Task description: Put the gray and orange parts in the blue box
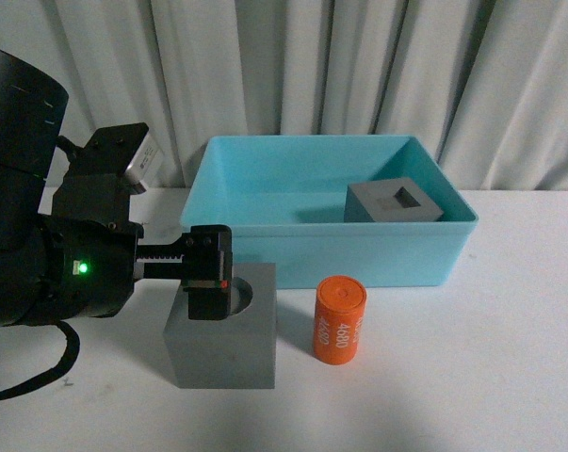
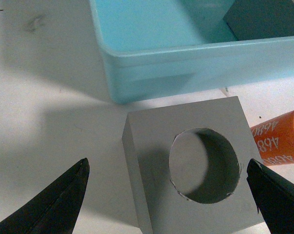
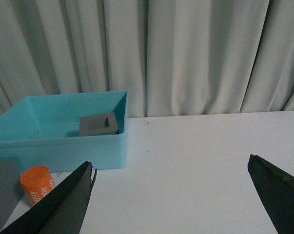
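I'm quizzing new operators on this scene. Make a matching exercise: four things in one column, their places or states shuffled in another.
1. round-recess gray cube
2. square-recess gray cube
3. orange cylinder
4. left gripper

a. open
b. inside the blue box
c. on the table, marked 4680
d. on the table, beneath the left gripper

Pairs: 1-d, 2-b, 3-c, 4-a.

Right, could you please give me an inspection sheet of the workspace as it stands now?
Surface: white table, faint small marks.
Job's things: square-recess gray cube inside the blue box; round-recess gray cube and orange cylinder on the table in front of the box.
Clutter: nothing seen.
Grippers: left gripper open, straddling the round-recess gray cube; right gripper open, holding nothing.
Cables: black cable at the table's near left.
Surroundings: pale curtain behind.
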Robot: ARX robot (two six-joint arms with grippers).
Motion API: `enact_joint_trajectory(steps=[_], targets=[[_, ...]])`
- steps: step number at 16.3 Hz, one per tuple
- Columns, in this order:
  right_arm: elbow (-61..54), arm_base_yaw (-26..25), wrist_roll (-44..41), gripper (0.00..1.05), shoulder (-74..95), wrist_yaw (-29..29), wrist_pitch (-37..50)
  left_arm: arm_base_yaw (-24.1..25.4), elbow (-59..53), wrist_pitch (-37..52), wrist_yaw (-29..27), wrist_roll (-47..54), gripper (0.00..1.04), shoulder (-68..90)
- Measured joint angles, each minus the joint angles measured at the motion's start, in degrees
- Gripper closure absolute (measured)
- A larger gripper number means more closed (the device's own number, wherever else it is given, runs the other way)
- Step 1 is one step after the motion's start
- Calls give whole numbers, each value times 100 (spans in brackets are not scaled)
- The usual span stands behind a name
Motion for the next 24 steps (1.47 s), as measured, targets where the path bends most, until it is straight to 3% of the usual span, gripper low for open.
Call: enact_joint_trajectory(steps=[10,11,13,15,16,17,24], targets=[[0,0,0,6,0,2,2,-2,382,160,50,166,7,896],[0,0,0,6,0,2,0,-2,385,181,72,168,13,920],[0,0,0,6,0,2,0,-2,385,181,92,166,37,920],[0,0,0,6,0,0,2,-2,385,190,118,164,50,920],[0,0,0,6,0,2,2,22,382,157,131,138,71,874],[0,0,0,6,0,0,0,61,337,79,136,144,80,772],[0,0,-2,6,0,0,2,964,-140,-1303,431,-387,84,-1386]])
